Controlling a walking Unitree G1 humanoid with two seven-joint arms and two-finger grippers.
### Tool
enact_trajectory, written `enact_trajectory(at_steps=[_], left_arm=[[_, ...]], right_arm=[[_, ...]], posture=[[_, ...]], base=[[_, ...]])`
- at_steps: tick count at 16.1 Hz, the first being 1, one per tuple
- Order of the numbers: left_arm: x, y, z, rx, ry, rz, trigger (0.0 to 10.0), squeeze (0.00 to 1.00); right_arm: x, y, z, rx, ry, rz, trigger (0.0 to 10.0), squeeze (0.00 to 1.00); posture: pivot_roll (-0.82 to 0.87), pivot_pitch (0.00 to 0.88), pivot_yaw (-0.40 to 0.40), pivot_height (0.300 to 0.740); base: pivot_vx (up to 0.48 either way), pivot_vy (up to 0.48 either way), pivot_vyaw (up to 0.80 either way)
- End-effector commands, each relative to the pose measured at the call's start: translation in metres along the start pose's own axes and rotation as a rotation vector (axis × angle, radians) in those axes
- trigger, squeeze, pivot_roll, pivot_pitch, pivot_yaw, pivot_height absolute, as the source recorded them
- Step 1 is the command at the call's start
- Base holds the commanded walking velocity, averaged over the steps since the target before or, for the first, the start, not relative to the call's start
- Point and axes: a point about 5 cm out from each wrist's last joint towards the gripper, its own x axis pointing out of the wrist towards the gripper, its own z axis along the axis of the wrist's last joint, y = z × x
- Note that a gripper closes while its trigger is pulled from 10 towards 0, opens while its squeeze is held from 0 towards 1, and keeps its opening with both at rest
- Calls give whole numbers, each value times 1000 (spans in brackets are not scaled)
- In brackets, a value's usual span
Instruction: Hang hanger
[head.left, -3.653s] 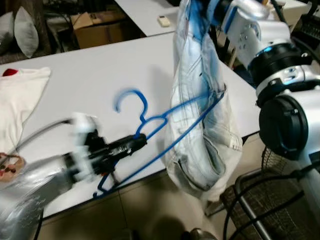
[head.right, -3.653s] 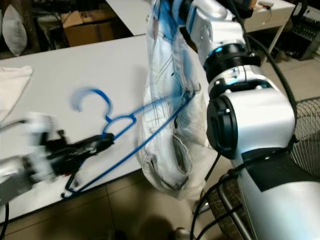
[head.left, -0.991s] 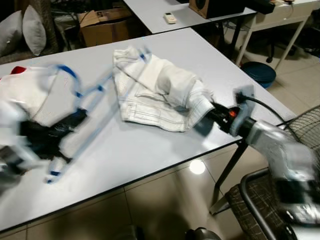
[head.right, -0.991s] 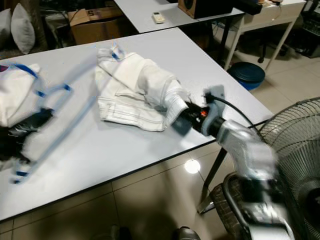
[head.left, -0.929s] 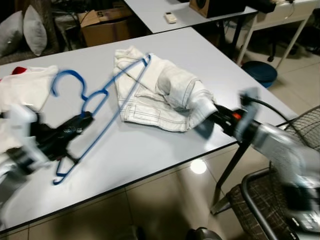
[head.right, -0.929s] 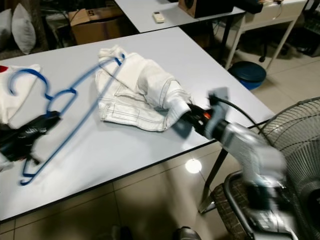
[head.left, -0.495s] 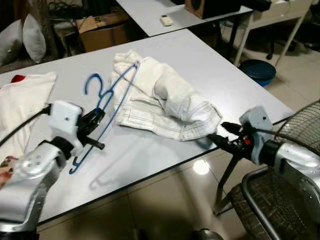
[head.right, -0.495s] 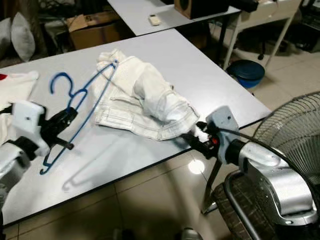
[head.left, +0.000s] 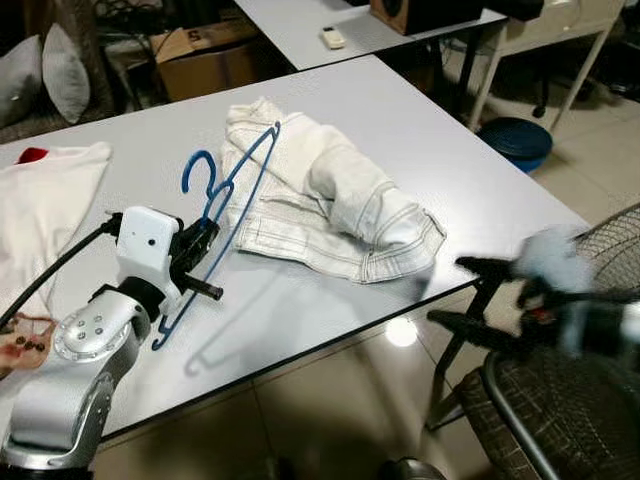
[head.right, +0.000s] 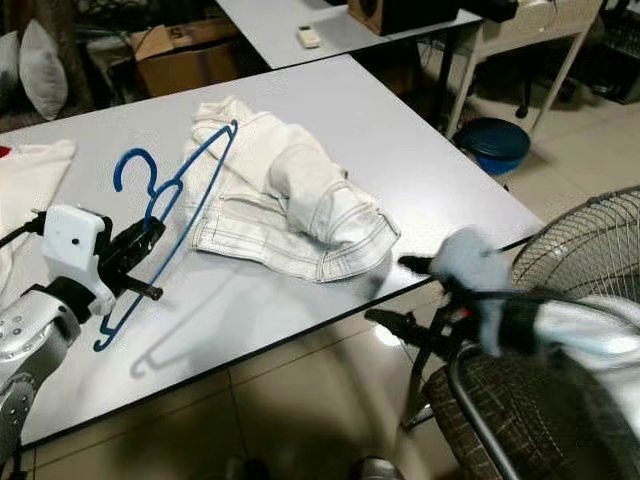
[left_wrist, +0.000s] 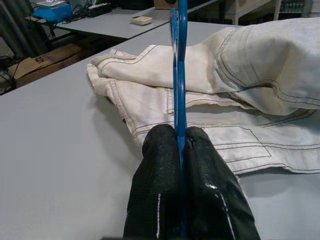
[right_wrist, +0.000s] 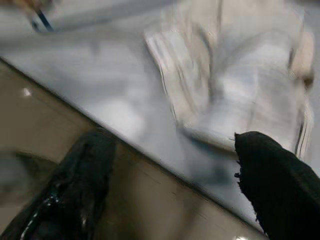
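Note:
A blue wire hanger (head.left: 218, 205) is tilted up over the white table (head.left: 420, 120), its far corner in the air above a crumpled pair of white jeans (head.left: 335, 200). My left gripper (head.left: 203, 243) is shut on the hanger just below its hook, and in the left wrist view the black fingers (left_wrist: 160, 165) pinch the blue hanger (left_wrist: 178, 90) with the jeans (left_wrist: 250, 65) behind. My right gripper (head.left: 455, 292), blurred, stands open off the table's near right edge, a little short of the jeans' hem. In the right wrist view its fingers (right_wrist: 80, 175) are spread wide, with nothing between them.
A white shirt (head.left: 45, 200) lies at the table's left end. A wire fan guard (head.left: 600, 250) stands at the lower right beside my right arm. Behind are a second table with a remote (head.left: 335, 38), a cardboard box (head.left: 205, 55), a blue bin (head.left: 512, 140) and tiled floor.
The jeans, earlier held up by my right gripper, now lie on the table. In the last half second my right gripper opened and drew back past the table edge. The left gripper moved sideways, still shut on the hanger.

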Motion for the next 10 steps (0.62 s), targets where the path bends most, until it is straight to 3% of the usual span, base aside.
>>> enact_trajectory(at_steps=[1,2,3,5,6,7,8,10], left_arm=[[-3,2,9,13,-28,-28,10000,0],[-6,-6,10,7,-46,-112,10000,0],[-8,-12,11,15,-61,-199,10000,0],[-8,-8,18,54,-48,-281,10000,0],[-7,4,28,94,-45,-326,10000,0],[-5,14,37,138,-41,-367,10000,0],[-7,23,49,245,3,-514,10000,0],[-5,26,61,303,25,-592,10000,0]], right_arm=[[0,2,14,-5,-89,10,10000,0],[5,-2,24,-28,-190,-34,10000,0],[13,-12,35,-92,-283,-162,10000,0],[18,-13,44,-100,-309,-113,10000,0],[16,-15,53,-115,-330,-33,10000,0],[14,-20,62,-137,-356,14,10000,1000],[17,-30,74,-213,-349,105,10000,1000],[22,-33,81,-284,-315,181,10000,1000]], posture=[[-97,104,86,740],[-104,88,106,740],[-106,82,114,740],[-96,81,106,740],[-90,88,92,740],[-90,96,77,740],[-100,87,80,740],[-94,81,84,740]], base=[[0,0,0],[0,0,0],[0,0,0],[0,0,0],[0,0,0],[0,0,0],[0,0,0],[0,0,0]])
